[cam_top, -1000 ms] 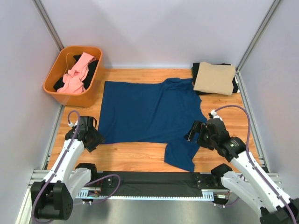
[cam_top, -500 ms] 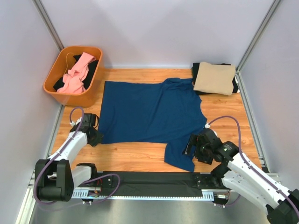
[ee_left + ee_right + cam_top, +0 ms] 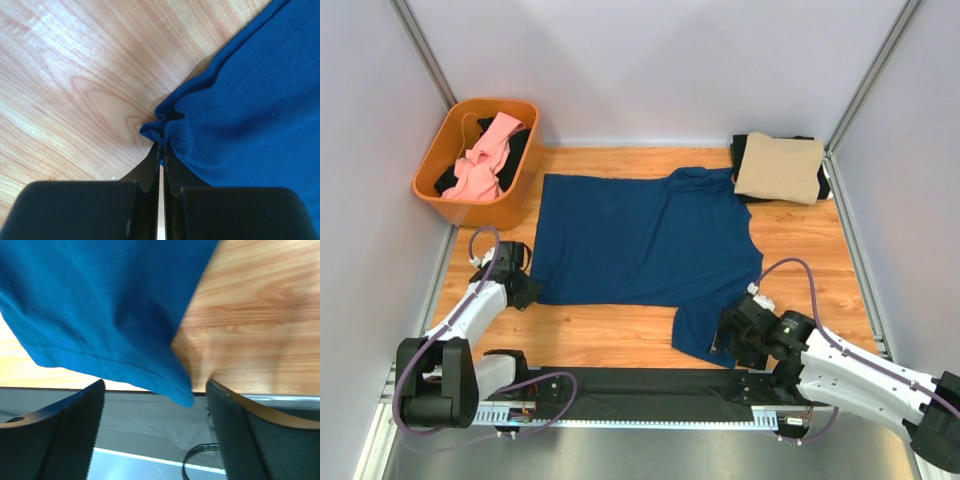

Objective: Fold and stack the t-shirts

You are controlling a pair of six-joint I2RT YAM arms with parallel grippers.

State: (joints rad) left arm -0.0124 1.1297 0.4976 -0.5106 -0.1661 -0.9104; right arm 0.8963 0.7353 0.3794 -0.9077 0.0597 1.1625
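Note:
A navy t-shirt [image 3: 640, 235] lies spread flat on the wooden table, one sleeve [image 3: 705, 335] reaching toward the near edge. My left gripper [image 3: 525, 290] is at the shirt's near left corner, shut on the bunched hem [image 3: 162, 127]. My right gripper [image 3: 725, 340] hangs over the sleeve's near corner [image 3: 180, 392], open, its fingers either side of the cloth without touching it. A folded tan t-shirt [image 3: 780, 165] rests on a folded black one [image 3: 737, 160] at the back right. A pink t-shirt [image 3: 485, 160] lies crumpled with dark cloth in the basket.
The orange plastic basket [image 3: 430, 170] stands at the back left corner. A black strip and metal rail [image 3: 640, 390] run along the near edge, just under the right gripper. Grey walls close in the table on three sides.
My left gripper has shut on the shirt's near left corner. The right arm has pulled back toward the near edge, down along the sleeve to its corner, its jaws a little narrower.

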